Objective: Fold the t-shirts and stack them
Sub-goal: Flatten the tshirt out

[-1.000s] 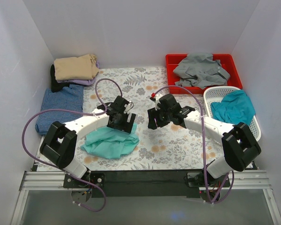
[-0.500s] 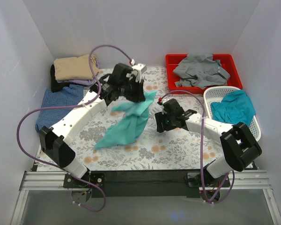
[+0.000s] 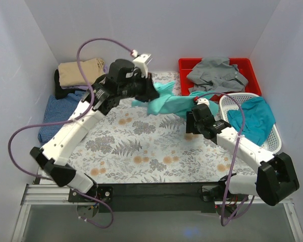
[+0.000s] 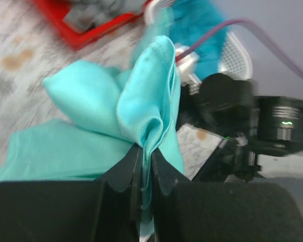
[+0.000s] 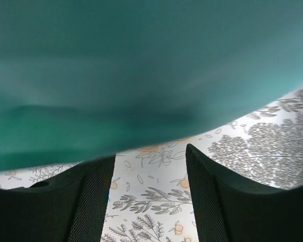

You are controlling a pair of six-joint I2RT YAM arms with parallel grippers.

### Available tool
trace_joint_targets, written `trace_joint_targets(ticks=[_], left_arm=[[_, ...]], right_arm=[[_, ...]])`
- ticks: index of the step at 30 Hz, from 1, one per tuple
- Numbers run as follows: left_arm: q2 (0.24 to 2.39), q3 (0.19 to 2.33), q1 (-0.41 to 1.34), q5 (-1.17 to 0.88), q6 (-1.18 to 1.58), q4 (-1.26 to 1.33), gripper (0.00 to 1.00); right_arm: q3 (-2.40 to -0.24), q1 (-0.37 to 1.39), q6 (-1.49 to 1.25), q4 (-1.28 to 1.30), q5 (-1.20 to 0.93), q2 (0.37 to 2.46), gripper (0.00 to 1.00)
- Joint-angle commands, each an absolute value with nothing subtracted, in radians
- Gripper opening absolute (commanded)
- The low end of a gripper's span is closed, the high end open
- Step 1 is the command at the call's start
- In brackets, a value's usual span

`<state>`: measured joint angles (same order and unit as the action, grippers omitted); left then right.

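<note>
My left gripper (image 3: pixel 147 89) is raised over the far middle of the table, shut on a pinched fold of the mint green t-shirt (image 3: pixel 169 104). The cloth trails from it to the right, off the table. The left wrist view shows the fold clamped between the jaws of the left gripper (image 4: pixel 146 157), with the mint green t-shirt (image 4: pixel 86 116) bunched beyond them. My right gripper (image 3: pixel 193 126) sits low, just under the hanging end, open with nothing between its fingers. In the right wrist view the t-shirt (image 5: pixel 141 65) fills the upper frame above the right gripper (image 5: pixel 149 154).
A folded tan t-shirt (image 3: pixel 80 73) tops a stack at the far left, with a blue t-shirt (image 3: pixel 60 113) in front of it. The red bin (image 3: pixel 188 64) holds a grey t-shirt (image 3: pixel 215 73). The white basket (image 3: pixel 232 99) holds a teal t-shirt (image 3: pixel 252 116). A floral cloth (image 3: pixel 141 146) covers the table.
My left gripper shut on the mint green t-shirt and lifted it from the near table up toward the far right. The right arm shifted right, staying open under the cloth.
</note>
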<state>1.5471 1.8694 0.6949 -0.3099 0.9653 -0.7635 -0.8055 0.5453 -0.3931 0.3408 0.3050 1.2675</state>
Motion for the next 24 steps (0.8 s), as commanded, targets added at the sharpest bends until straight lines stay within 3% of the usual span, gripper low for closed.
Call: trace_joint_targets(ticks=[1,2,3,5,6,7,12,18,24], left_arm=[[1.311,1.679,0.680,0.213,1.102,-0.868,0.00],[1.269,1.605,0.677,0.291,1.130,-0.876,0.00],[1.238,1.472,0.667,0.364,1.155,-0.888,0.07],[1.186,1.344,0.658,0.439,1.222,-0.900,0.36],[1.181,1.298,0.655,0.448,1.253,-0.913,0.72],[1.181,1.219,0.657,0.449,1.279,-0.916,0.76],[1.225,1.132,0.653,0.474,1.330,-0.879,0.83],[1.341,1.180,0.647,0.512,1.275,-0.845,0.84],[1.442,1.161,0.565,0.402,1.224,-0.746,0.84]], right_arm=[[-0.807,0.542,-0.397,0.351,0.454,1.183,0.64],[-0.807,0.540,-0.388,0.351,0.465,1.168,0.64],[-0.810,0.540,-0.377,0.351,0.475,1.154,0.64],[-0.824,0.537,-0.351,0.362,0.489,1.120,0.64],[-0.828,0.537,-0.341,0.365,0.489,1.111,0.65],[-0.834,0.535,-0.336,0.371,0.495,1.098,0.65],[-0.825,0.525,-0.304,0.374,0.468,1.114,0.66],[-0.815,0.496,-0.269,0.270,0.278,1.262,0.66],[-0.926,0.449,-0.209,0.172,0.036,1.431,0.67]])
